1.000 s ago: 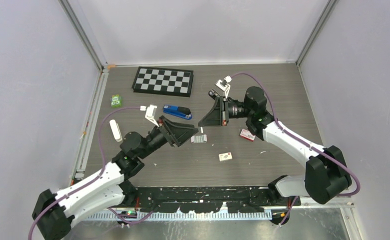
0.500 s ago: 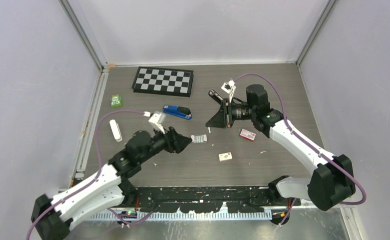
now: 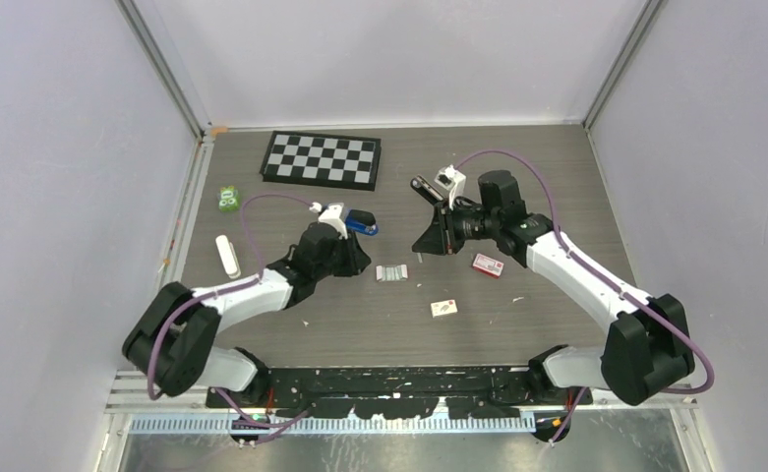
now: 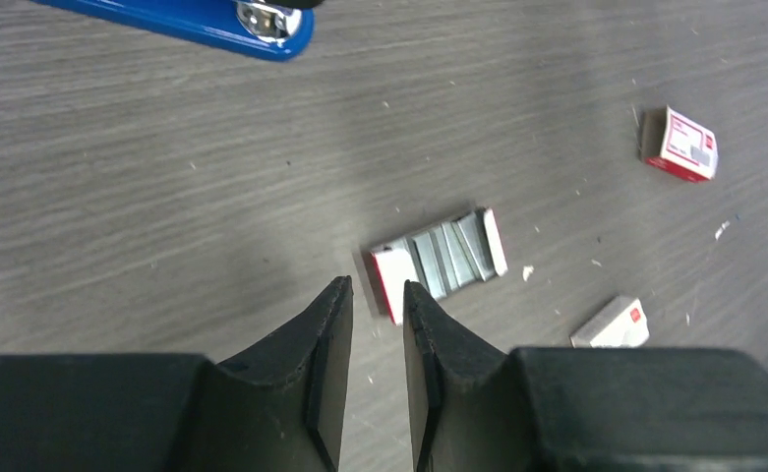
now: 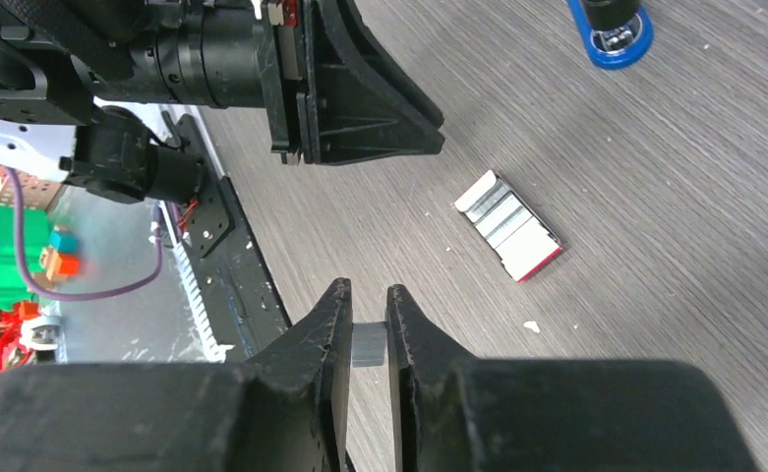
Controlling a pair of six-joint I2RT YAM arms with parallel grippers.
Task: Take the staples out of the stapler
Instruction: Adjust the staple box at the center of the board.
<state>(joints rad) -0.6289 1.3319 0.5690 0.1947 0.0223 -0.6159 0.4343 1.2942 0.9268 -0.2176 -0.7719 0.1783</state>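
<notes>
1. The left gripper (image 4: 375,290) sits low over the grey wood-grain desk (image 4: 114,197), just left of an open red-and-white cardboard box of silver staples (image 4: 437,261). Its tips point at the box's red end. The two black fingers (image 4: 325,334) are drawn almost together, leaving a slim gap through which the desk shows. It holds nothing, and the top view shows a sliver of desk between it and the box.
2. The blue plastic stapler (image 4: 217,20), with a shiny metal plate at its nose, lies flat on the desk beyond the box and slightly to its left. It is apart from the box and neither gripper touches it. In the top view the left wrist's camera hides part of it.
3. The box lies flat with its tray exposed and strips of staples side by side inside.
4. The right gripper (image 5: 368,290) is raised above the desk, to the right of the box and a little beyond it. It is clenched on a short grey strip of metal staples (image 5: 368,346), pinched between its fingers.
5. A small closed white box (image 3: 444,308) lies right of the open box, on its near side. A closed red-and-white box (image 3: 487,265) lies further right, beside the right arm.
</notes>
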